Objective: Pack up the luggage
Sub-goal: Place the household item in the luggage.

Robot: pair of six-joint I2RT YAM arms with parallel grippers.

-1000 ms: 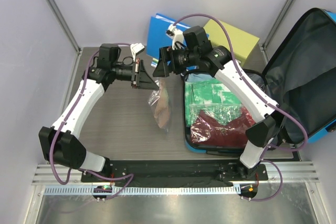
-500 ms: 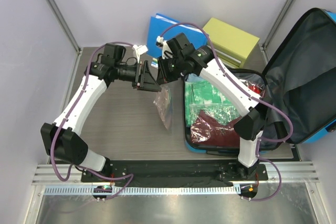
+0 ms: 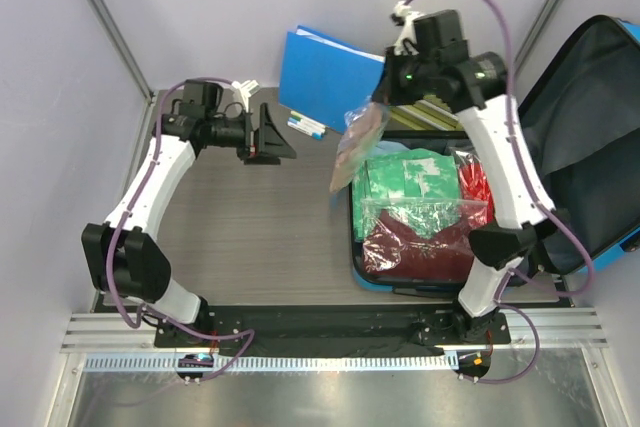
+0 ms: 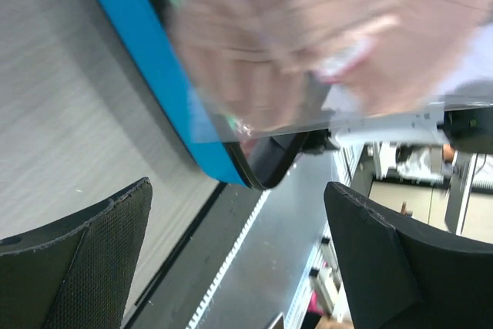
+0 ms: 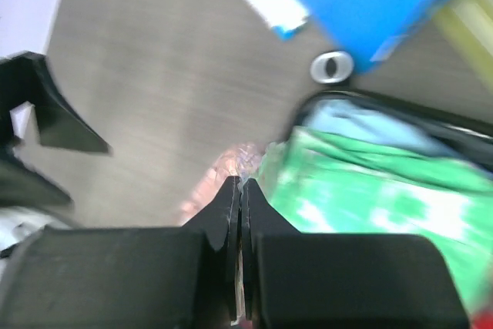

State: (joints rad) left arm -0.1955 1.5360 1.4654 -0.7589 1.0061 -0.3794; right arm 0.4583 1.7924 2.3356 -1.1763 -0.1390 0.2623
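The luggage (image 3: 368, 283) lies open at the right of the surface (image 3: 250, 227), its lid (image 3: 585, 137) swung out to the right with the dark lining showing. Its tray holds a green packet (image 3: 415, 182) at the back, a dark red packet (image 3: 415, 242) in clear wrap at the front, and something red (image 3: 475, 182) along the right side. A blue folder (image 3: 325, 72) leans behind the surface, with markers (image 3: 305, 127) just in front of it.

The right gripper (image 5: 240, 184) is above the back left corner of the luggage. Its fingers are pressed together on the top of a clear bag (image 3: 358, 142) of pinkish contents, which hangs over the luggage's left rim. The left gripper (image 4: 237, 186) is over the surface, well apart from that bag, its fingers spread wide and empty.
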